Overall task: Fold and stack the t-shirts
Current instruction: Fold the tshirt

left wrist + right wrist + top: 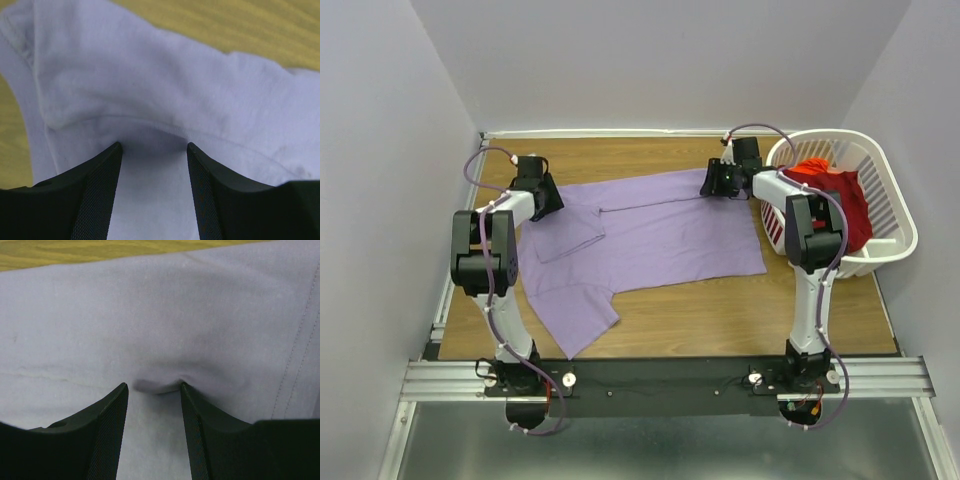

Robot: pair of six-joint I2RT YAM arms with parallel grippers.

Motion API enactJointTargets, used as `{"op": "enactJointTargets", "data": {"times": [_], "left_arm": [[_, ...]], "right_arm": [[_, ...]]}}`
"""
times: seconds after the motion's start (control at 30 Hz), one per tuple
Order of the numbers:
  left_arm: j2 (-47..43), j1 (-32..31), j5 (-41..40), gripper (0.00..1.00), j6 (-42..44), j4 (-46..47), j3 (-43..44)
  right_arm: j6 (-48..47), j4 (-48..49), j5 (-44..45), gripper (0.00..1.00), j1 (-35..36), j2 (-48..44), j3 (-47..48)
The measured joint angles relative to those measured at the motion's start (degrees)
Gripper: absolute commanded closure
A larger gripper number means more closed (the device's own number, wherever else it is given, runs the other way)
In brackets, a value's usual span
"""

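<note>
Lavender t-shirt [660,235] flat on surface [720,310], centre-left. Red t-shirt [835,195] in basket [885,195], far right. My left tool [154,150] and right tool [154,387] both spread, straddling puckers at shirt's far edge, not pinching. Judgement: far side already folded over; push shirt away, then fold near side.

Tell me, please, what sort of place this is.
Probably a robot test cell: plain walls enclose a wooden table, the left arm and right arm stand on a metal rail, and a laundry basket holds a red t-shirt.
</note>
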Motion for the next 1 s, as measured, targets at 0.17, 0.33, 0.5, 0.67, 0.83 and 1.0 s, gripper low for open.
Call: {"op": "enactJointTargets", "data": {"times": [0.17,0.33,0.5,0.67,0.83,1.0], "left_arm": [[6.3,0.3,-0.3,0.37,0.2,-1.8,9.0],[11.8,0.7,-0.4,0.37,0.5,-3.3,17.0],[15.3,1.4,-0.3,0.37,0.7,-5.2,22.6],[16.8,2.2,-0.1,0.33,0.9,-6.9,25.7],[8.5,2.6,-0.7,0.33,0.8,-6.6,17.8],[-11.0,3.3,-2.5,0.28,0.7,-6.4,2.5]], "right_arm": [[-0.2,0.7,0.7,0.46,0.0,2.1,2.8],[-0.2,1.1,0.9,0.46,0.0,3.3,4.3],[-0.3,1.3,1.7,0.46,0.0,3.3,4.4],[-0.9,1.1,2.1,0.44,0.0,3.0,4.2],[-1.2,-0.9,1.4,0.40,0.0,-3.5,-1.9],[-0.7,-3.0,-1.1,0.39,0.1,-14.4,-9.8]]}}
